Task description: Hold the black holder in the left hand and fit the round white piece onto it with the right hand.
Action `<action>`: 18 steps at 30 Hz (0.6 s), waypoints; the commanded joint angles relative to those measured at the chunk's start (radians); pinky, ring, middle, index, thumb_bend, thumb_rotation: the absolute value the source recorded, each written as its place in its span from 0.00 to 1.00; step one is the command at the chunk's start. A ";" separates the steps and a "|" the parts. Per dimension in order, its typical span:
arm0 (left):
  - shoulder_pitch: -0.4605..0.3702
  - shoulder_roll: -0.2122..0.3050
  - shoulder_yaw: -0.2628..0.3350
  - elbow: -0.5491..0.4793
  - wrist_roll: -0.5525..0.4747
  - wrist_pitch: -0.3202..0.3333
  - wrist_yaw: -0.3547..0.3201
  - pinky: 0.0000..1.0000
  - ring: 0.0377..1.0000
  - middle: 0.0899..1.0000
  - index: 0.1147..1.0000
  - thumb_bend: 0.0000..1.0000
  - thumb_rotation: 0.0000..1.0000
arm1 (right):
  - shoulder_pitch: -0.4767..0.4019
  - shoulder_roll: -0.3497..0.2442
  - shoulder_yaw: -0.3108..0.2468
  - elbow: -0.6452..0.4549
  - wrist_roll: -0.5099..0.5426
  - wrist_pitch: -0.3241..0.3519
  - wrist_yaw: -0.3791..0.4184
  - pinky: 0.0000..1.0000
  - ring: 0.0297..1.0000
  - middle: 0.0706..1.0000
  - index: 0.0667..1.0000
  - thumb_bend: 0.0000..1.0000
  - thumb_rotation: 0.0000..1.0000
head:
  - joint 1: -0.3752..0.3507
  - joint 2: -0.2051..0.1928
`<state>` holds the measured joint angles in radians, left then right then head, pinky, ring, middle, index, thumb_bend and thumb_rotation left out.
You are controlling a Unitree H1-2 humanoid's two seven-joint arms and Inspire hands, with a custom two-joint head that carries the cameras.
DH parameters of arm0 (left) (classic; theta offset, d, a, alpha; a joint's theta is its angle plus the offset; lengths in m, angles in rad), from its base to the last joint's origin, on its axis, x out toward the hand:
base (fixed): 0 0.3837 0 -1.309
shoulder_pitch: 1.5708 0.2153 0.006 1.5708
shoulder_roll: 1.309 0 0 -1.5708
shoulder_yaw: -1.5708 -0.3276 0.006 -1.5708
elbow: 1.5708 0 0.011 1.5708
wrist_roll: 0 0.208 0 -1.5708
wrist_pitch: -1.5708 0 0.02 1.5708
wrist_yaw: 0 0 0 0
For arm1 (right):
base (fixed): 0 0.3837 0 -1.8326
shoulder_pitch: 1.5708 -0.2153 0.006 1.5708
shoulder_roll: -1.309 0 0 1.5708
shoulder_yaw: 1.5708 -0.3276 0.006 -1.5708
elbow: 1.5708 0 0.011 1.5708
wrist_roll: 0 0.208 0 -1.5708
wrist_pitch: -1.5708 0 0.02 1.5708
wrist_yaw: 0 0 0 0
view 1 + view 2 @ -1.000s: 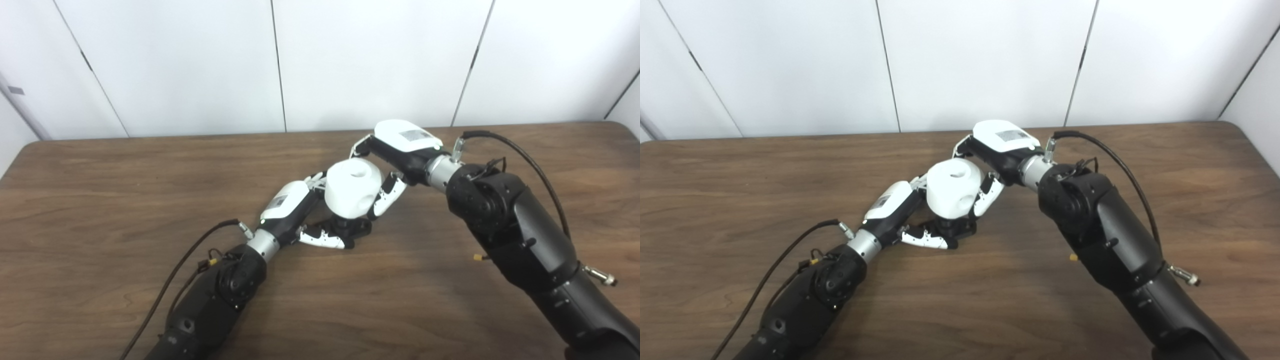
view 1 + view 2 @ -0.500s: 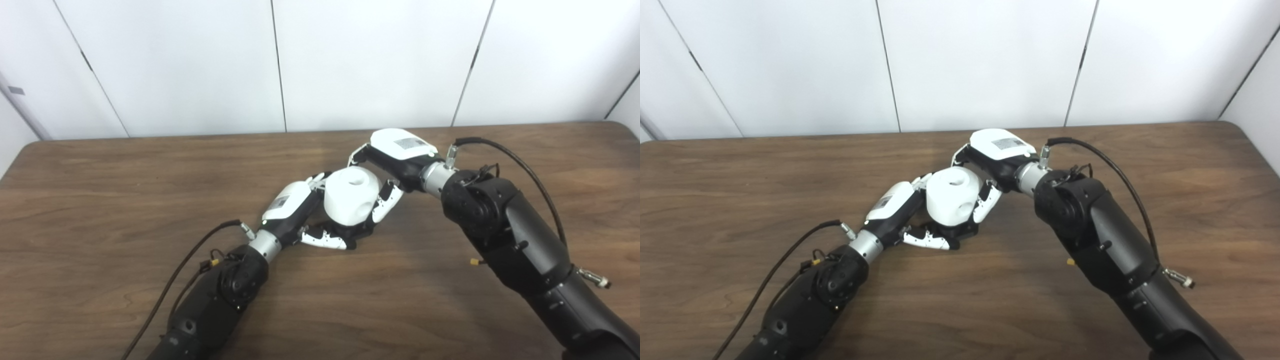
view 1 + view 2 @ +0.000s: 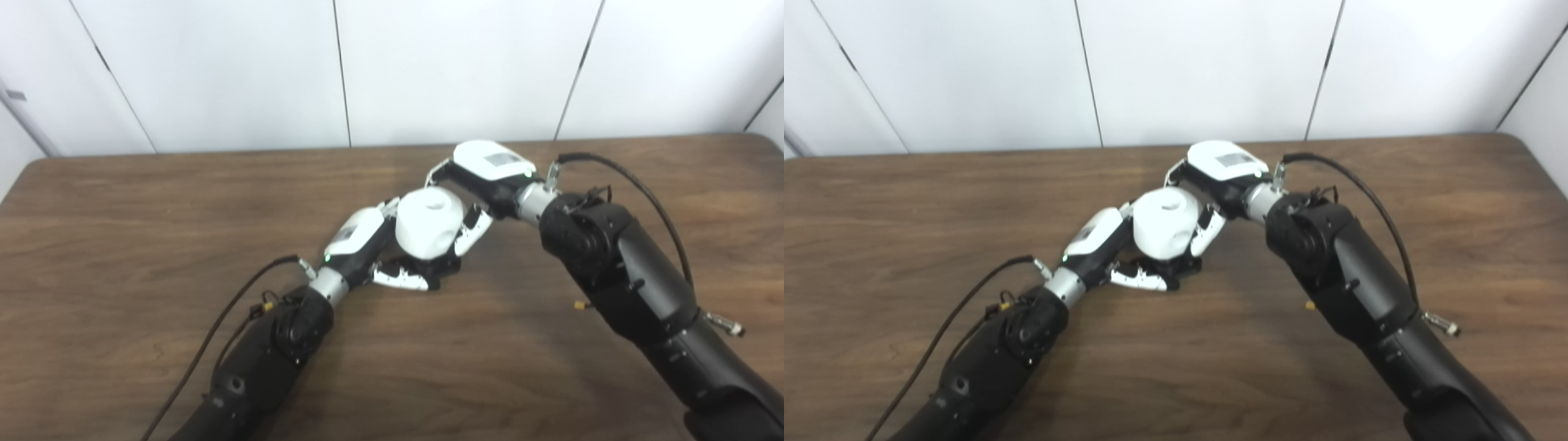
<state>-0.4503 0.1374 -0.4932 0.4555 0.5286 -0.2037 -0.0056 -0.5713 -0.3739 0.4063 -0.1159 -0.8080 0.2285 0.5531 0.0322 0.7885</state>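
Round white piece (image 3: pixel 429 222) gripped by right hand (image 3: pixel 484 184), atop black holder (image 3: pixel 1176 267) clasped in left hand (image 3: pixel 367 245)

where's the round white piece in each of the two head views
Left eye view: the round white piece sits just right of the picture's centre, between the left hand and the right hand.
Right eye view: the same piece lies just left of centre, between the same two hands.
Shared landmark: the small round hole on top of the piece, facing up in both views.
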 commanded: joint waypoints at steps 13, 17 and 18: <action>0.071 -0.059 -0.076 0.050 0.009 0.037 -0.104 1.00 1.00 0.94 0.41 0.52 0.06 | -0.017 -0.011 0.032 -0.016 0.021 -0.074 0.012 0.77 0.80 0.73 0.44 0.52 0.14 | 0.000 0.010; 0.069 -0.055 -0.075 0.055 0.011 0.029 -0.098 1.00 1.00 0.94 0.41 0.52 0.06 | -0.017 -0.034 0.029 -0.012 0.048 -0.095 0.027 0.76 0.80 0.73 0.44 0.52 0.14 | -0.004 0.010; 0.067 -0.054 -0.074 0.057 0.011 0.026 -0.097 1.00 1.00 0.94 0.41 0.52 0.06 | -0.018 -0.042 0.029 -0.010 0.058 -0.104 0.032 0.77 0.81 0.74 0.44 0.52 0.14 | -0.004 0.010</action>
<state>-0.4507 0.1370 -0.4953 0.4552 0.5283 -0.2017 -0.0056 -0.5776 -0.3970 0.4254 -0.1151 -0.7669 0.1562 0.5542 0.0276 0.7977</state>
